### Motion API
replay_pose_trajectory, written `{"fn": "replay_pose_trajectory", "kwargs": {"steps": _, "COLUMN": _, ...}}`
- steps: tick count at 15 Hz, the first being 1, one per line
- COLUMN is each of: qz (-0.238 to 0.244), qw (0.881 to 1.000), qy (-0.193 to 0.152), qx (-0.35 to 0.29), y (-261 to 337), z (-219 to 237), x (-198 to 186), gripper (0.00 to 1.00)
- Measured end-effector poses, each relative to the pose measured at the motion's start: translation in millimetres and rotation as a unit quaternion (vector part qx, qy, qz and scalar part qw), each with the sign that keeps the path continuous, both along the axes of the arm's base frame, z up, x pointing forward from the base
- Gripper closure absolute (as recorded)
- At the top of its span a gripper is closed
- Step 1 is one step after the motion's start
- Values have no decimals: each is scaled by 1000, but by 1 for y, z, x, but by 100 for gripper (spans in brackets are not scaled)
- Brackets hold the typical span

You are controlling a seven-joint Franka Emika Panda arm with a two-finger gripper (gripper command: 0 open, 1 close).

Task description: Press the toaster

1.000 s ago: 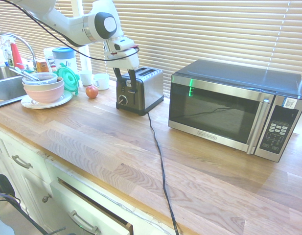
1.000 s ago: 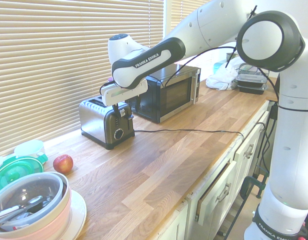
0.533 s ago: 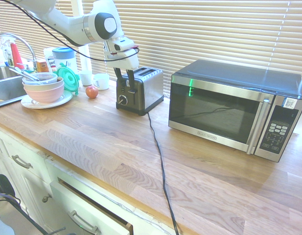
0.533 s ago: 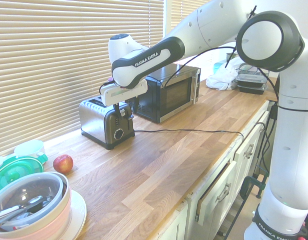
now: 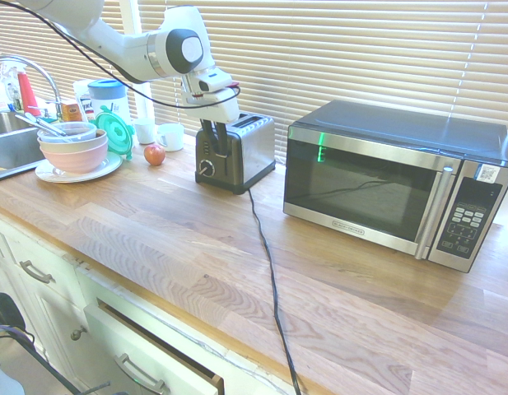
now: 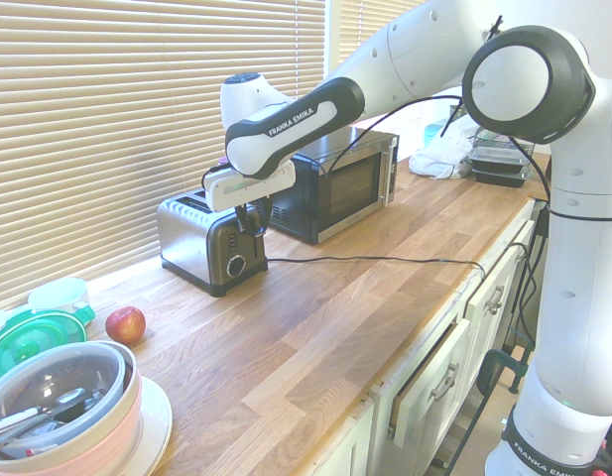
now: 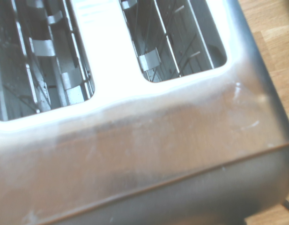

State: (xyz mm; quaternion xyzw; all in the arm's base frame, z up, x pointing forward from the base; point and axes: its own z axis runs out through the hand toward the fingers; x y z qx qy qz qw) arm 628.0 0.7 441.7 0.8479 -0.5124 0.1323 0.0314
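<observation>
Where a second ago spread wide, pincer (image 5: 216, 137) now about half open and still closing, fingers at the black end panel of the toaster (image 5: 237, 151), nothing visibly gripped. Toaster well back on tabletop (image 5: 237, 271) by the blinds, long axis running toward them, lever end facing the tabletop's front edge. Bare wood in front; apple (image 5: 155, 154) left, microwave (image 5: 393, 185) right.

You're looking at a wooden counter (image 5: 155, 222) running under bright slatted blinds (image 5: 361, 49), sunlight pouring through. White drawers (image 5: 146, 346) sit below, and a steel sink (image 5: 6, 144) at the far end.
</observation>
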Motion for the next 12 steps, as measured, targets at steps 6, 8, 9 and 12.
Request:
{"fn": "replay_pose_trajectory", "kwargs": {"steps": 6, "qz": 3, "qw": 1000, "qy": -5, "qx": 12, "y": 0, "z": 2, "x": 1, "gripper": 100}}
{"fn": "replay_pose_trajectory", "kwargs": {"steps": 8, "qz": 3, "qw": 1000, "qy": -8, "qx": 12, "y": -5, "z": 4, "x": 1, "gripper": 100}}
{"fn": "replay_pose_trajectory", "kwargs": {"steps": 9, "qz": 1, "qw": 1000, "qy": -8, "qx": 11, "y": -11, "z": 4, "x": 1, "gripper": 100}}
{"fn": "replay_pose_trajectory", "kwargs": {"steps": 12, "qz": -1, "qw": 1000, "qy": -9, "qx": 9, "y": -25, "z": 4, "x": 1, "gripper": 100}}
